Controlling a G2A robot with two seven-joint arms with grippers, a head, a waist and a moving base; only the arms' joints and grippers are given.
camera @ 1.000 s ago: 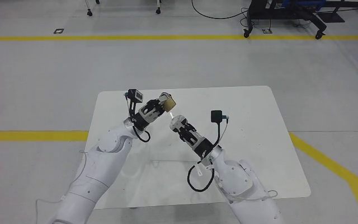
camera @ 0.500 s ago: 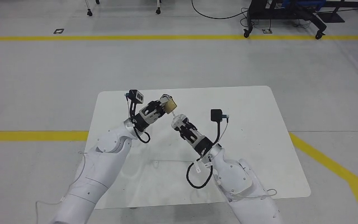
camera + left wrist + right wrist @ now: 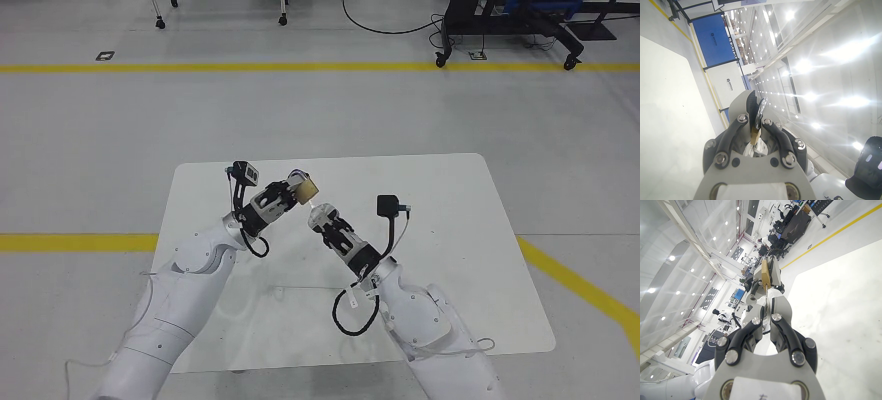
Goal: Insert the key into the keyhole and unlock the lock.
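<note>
Just left of the middle of the top view, the left gripper [image 3: 289, 191] is clamped on the brass lock [image 3: 304, 186], above the white table [image 3: 450, 200]. The lock's long axis is in line with the key [image 3: 313, 206], which points to the upper left. Its tip meets the lock's lower end. The right gripper [image 3: 319, 215] pinches the key.
</note>
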